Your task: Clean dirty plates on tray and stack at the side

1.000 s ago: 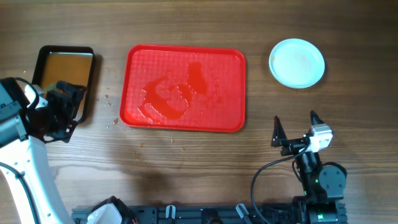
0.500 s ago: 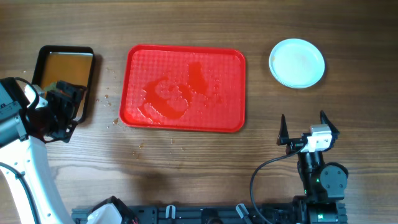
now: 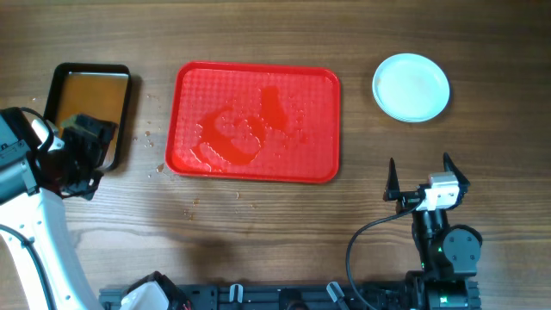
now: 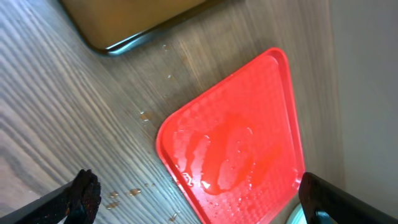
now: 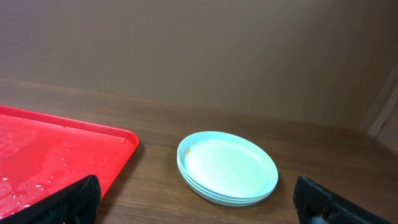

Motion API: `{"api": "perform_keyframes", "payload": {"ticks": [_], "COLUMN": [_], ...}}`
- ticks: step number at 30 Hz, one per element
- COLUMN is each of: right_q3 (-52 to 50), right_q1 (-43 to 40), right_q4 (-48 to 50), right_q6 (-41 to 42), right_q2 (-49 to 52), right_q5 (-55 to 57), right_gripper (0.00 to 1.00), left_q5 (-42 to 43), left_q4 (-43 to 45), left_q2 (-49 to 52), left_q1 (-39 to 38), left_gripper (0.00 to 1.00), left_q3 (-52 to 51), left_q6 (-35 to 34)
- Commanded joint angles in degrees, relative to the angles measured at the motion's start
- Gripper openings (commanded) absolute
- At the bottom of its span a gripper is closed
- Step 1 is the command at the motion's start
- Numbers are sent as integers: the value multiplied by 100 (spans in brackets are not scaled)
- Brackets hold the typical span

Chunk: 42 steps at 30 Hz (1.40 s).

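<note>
Evidently we are almost done. The tray [image 3: 318, 103], at the surface's 12 o'clock, holds only puddles. The plates [image 5: 227, 167] sit stacked on the surface at 2 o'clock. Our right claw [image 3: 419, 172], at 5 o'clock, gapes wide and empty. The left claw [image 3: 86, 155], at 9 o'clock by the black pan [image 3: 86, 95], is also spread and holds nothing.

Even, soft light, sharp views, with glare on the wet tray [image 3: 258, 120].

The left tool [image 3: 86, 155] is hanging at the left with jaws spread wide; the right tool [image 3: 422, 176] is held well above the table, jaws likewise parted.
</note>
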Motion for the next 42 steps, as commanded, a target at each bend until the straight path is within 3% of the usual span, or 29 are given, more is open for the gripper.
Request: {"api": "perform_keyframes", "payload": {"ticks": [1, 4, 6, 13, 17, 25, 29, 32, 42], "right_q3": [-20, -20, -20, -20, -20, -20, -20, -20, -20], "right_q1": [-31, -31, -31, -31, -31, -31, -31, -31, -31], "right_q4": [13, 13, 13, 13, 13, 13, 13, 13, 13], "right_q6": [-74, -74, -74, -74, -74, -74, -76, -74, -74], "right_q2": [-90, -90, -90, -90, -90, -90, -90, -90, -90], "right_q5": [81, 81, 81, 81, 81, 81, 81, 81, 81], "right_gripper": [100, 100, 100, 100, 100, 100, 100, 100, 100], "left_q5": [-46, -50, -48, 361, 352, -260, -999, -1377, -1429], "left_q4": [-17, 850, 1952, 5786, 7047, 7088, 5722, 5571, 5567], "left_q2": [-94, -522, -1067, -2723, -3495, -4247, -4894, -5643, -6887], "left_q1": [-186, -876, -1388, -1694, -1694, -1991, -2474, -2734, -2800], "left_gripper": [100, 100, 100, 100, 100, 100, 100, 100, 100], "left_q3": [-94, -774, -1749, -5003, -6159, -6526, -6526, -6526, -6526], "left_q6": [391, 1486, 2002, 2011, 2013, 2015, 2015, 2083, 2083]}}
